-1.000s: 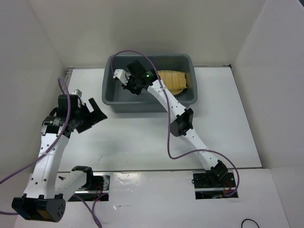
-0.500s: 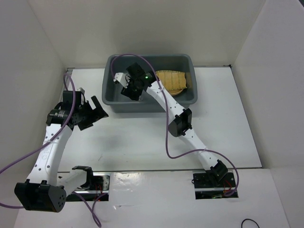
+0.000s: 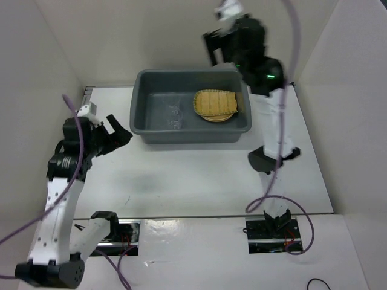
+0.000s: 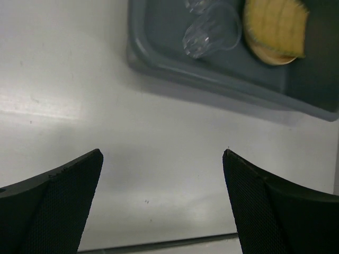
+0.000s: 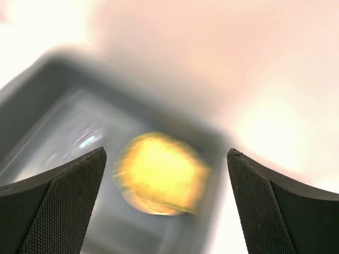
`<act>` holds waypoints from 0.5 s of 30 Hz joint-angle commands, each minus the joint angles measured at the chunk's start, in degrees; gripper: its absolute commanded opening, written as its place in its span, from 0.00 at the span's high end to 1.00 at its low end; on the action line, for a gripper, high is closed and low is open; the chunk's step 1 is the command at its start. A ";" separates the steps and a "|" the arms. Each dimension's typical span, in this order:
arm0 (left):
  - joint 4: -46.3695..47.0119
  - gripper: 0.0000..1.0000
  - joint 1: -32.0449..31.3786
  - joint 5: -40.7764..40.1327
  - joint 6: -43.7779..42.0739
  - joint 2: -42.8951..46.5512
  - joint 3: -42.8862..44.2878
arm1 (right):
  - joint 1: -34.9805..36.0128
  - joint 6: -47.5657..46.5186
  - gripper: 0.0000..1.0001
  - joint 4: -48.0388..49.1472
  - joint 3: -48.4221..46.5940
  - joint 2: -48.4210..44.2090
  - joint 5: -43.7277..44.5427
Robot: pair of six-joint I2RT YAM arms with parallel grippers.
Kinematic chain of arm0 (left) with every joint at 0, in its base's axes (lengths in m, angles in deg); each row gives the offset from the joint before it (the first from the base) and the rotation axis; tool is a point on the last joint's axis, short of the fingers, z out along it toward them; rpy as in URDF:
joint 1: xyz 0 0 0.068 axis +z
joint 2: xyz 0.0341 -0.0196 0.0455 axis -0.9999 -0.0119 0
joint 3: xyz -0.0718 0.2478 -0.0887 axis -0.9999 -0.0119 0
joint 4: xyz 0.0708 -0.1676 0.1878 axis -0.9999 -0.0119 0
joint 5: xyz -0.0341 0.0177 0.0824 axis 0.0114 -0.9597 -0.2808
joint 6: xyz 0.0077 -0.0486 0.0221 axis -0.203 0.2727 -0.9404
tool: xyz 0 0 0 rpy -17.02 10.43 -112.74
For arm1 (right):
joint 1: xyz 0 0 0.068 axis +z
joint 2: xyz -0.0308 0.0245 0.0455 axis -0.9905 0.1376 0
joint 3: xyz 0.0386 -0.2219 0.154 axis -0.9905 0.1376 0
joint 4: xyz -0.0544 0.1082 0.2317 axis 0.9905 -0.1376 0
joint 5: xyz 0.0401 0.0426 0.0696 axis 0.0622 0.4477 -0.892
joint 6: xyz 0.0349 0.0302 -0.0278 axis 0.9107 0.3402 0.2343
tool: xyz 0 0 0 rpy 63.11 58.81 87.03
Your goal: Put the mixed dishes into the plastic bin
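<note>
The dark grey plastic bin [image 3: 188, 134] stands at the back of the table. Inside it the tan woven tray [image 3: 216, 101] lies on a yellow-orange plate [image 3: 219, 118] at the right. A small clear cup [image 3: 174, 115] lies on its side at the left. My right gripper [image 3: 213, 49] hangs open and empty high above the bin's back rim. Its wrist view is blurred and looks down on the tray [image 5: 159, 172] and the bin [image 5: 53, 71]. My left gripper [image 3: 121, 132] is open and empty over the table left of the bin. Its wrist view shows the cup [image 4: 212, 32], tray [image 4: 275, 24] and bin rim [image 4: 185, 71].
White walls enclose the table on the left, back and right. The right arm's elbow [image 3: 266, 160] stands over the table right of centre. Purple cables [image 3: 72, 109] trail from both arms.
My right gripper has opened and swung up out of the bin's left half. The clear cup now lies where it was. My left arm has drifted slightly left and back.
</note>
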 commanded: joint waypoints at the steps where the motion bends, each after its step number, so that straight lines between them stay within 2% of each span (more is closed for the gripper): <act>1: 11.79 0.00 0.31 0.76 -2.69 11.88 -3.95 | -7.40 2.64 0.01 -11.88 -2.49 -10.63 8.94; 2: 14.08 0.00 0.31 0.77 -2.69 11.93 -5.63 | -10.84 4.21 0.01 -14.98 -2.49 -10.64 5.95; 3: 17.84 0.00 0.31 0.77 -2.69 17.06 -7.22 | -13.92 6.31 0.01 -15.01 13.26 -17.60 5.92; 4: 19.01 0.00 0.31 -1.32 -1.21 19.29 -8.28 | -17.51 5.38 0.01 -13.61 20.03 -21.32 -1.82; 5: 19.03 0.00 0.31 -2.91 -1.19 21.31 -8.29 | -26.34 3.80 0.01 -14.56 22.97 -23.28 -8.08; 7: 17.63 0.00 0.31 -5.82 -0.67 23.70 -7.68 | -33.60 2.04 0.01 -13.96 34.73 -29.78 -19.06; 8: 15.70 0.00 0.31 -5.83 -1.62 23.70 -6.71 | -37.29 -0.32 0.01 -13.34 44.96 -32.24 -20.87; 10: 13.24 0.00 0.31 -4.16 -4.26 21.60 -2.85 | -37.94 -2.27 0.01 -9.76 55.91 -40.40 -21.94; 11: 10.35 0.00 0.31 -4.16 -4.79 19.59 -1.79 | -37.94 -3.84 0.01 -7.38 67.79 -43.91 -22.46; 12: 9.11 0.00 0.31 -4.16 -4.80 18.88 -0.91 | -37.94 -5.08 0.01 -5.27 73.40 -52.04 -23.34; 14: 6.21 0.00 0.31 -4.16 -5.50 18.25 0.50 | -37.94 -5.62 0.01 0.08 85.07 -59.56 -24.75; 15: 5.50 0.00 0.31 -4.16 -5.50 18.25 1.11 | -36.55 -5.62 0.01 0.11 86.79 -63.34 -24.75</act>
